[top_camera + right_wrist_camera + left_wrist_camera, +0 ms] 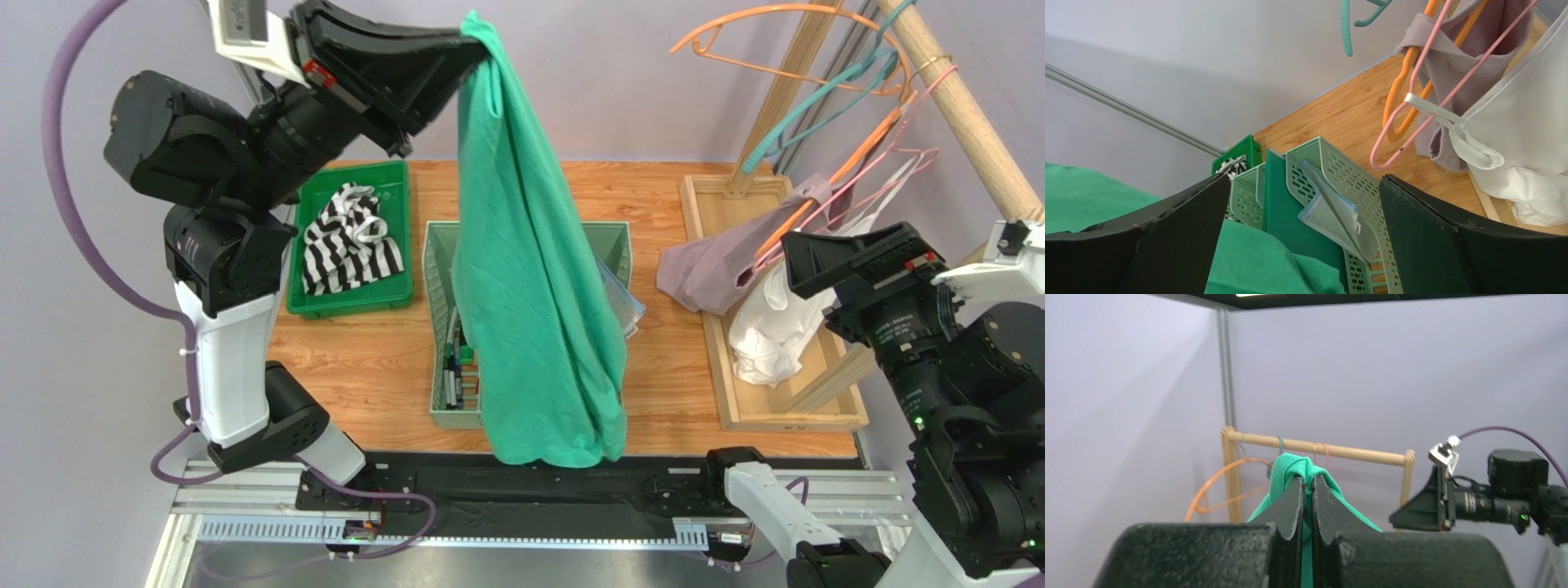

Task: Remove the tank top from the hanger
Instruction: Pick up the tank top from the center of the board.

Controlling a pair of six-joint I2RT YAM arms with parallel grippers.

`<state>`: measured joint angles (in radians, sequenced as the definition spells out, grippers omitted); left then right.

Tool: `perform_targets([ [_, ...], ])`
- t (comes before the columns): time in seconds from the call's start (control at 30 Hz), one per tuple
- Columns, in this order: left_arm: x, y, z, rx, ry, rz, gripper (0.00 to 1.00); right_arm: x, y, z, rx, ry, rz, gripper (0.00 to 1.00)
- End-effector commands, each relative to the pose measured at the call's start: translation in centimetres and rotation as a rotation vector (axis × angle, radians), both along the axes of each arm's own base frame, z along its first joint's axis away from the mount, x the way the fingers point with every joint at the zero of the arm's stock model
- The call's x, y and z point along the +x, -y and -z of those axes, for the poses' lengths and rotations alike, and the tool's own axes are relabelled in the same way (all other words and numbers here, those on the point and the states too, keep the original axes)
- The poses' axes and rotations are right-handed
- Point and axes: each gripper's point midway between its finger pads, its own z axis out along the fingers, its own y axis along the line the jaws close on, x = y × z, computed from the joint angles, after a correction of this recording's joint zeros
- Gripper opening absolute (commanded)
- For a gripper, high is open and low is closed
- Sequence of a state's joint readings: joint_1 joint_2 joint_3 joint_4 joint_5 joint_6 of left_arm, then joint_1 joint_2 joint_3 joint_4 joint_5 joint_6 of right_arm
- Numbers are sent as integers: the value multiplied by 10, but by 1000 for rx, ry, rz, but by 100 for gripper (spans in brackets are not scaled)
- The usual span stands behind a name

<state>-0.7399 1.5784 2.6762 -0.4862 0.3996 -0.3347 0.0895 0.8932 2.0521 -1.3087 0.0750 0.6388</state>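
While left hand (1309, 481) pinches tank top (540, 306), right hand (1304, 181) agape.

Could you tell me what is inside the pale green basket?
The basket holds a folded pale blue cloth on the right and dark slim items on the left; the hanging green tank top hides its middle.

blocked: tank top (540, 270) hangs over pale bin (439, 368) | free: table (356, 368) in front of green tray
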Motion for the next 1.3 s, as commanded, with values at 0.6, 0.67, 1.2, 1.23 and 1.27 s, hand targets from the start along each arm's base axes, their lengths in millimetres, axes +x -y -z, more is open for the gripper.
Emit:
perform_targets([
  [0.6, -71, -95, -62, -221, 151, -61, 0, 7, -238, 10, -175, 143, -1241, 100],
  [0.67, -72, -95, -60, -215, 140, -54, 0, 14, -254, 21, -280, 142, -1208, 100],
  [1.2, -79, -94, -52, -214, 66, -1, 0, -82, -351, 61, -332, 447, -1531, 100],
  [1.23, -81, -94, -52, -215, 67, 4, 0, -85, -357, 60, -321, 461, -1541, 100],
  [1.27, -80, -93, -51, -213, 56, 12, 0, -89, -365, 60, -318, 464, -1554, 100],
])
